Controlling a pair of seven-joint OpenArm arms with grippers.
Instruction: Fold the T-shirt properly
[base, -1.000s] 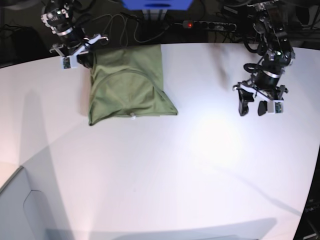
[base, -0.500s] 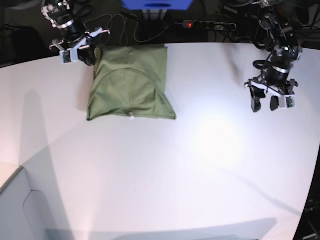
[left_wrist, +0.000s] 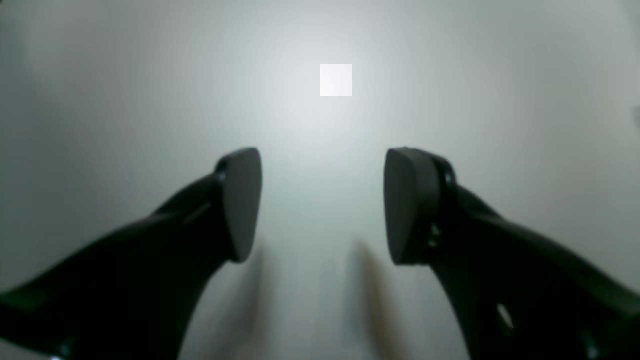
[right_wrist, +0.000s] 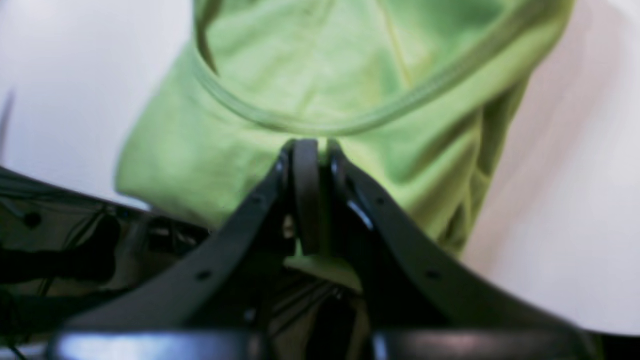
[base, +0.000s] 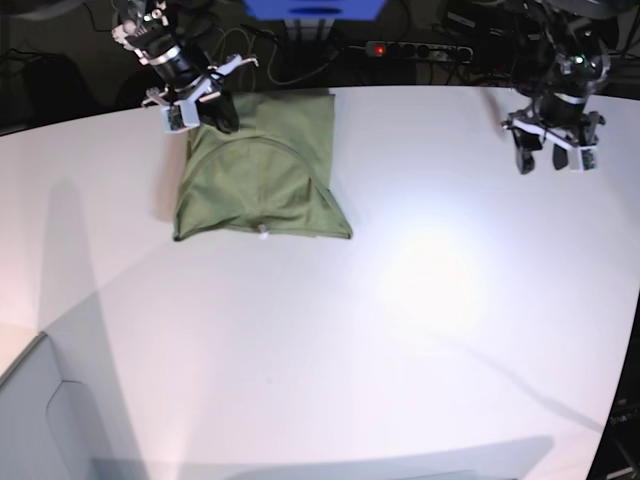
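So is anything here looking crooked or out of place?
Slightly. The folded T-shirt isn't a neat rectangle: its near edge flares wider than the far edge. The left gripper is open and empty.

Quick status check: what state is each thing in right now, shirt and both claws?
T-shirt: folded into a compact rectangle, lying flat on the table, far edge free.
Right claw: shut, empty, above the T-shirt's far edge.
Left claw: open, empty, over bare table, away from the T-shirt.
Power strip: red switch lit.

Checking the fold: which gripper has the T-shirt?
Neither: the right gripper is shut and empty above the T-shirt; the left gripper hangs open, empty.
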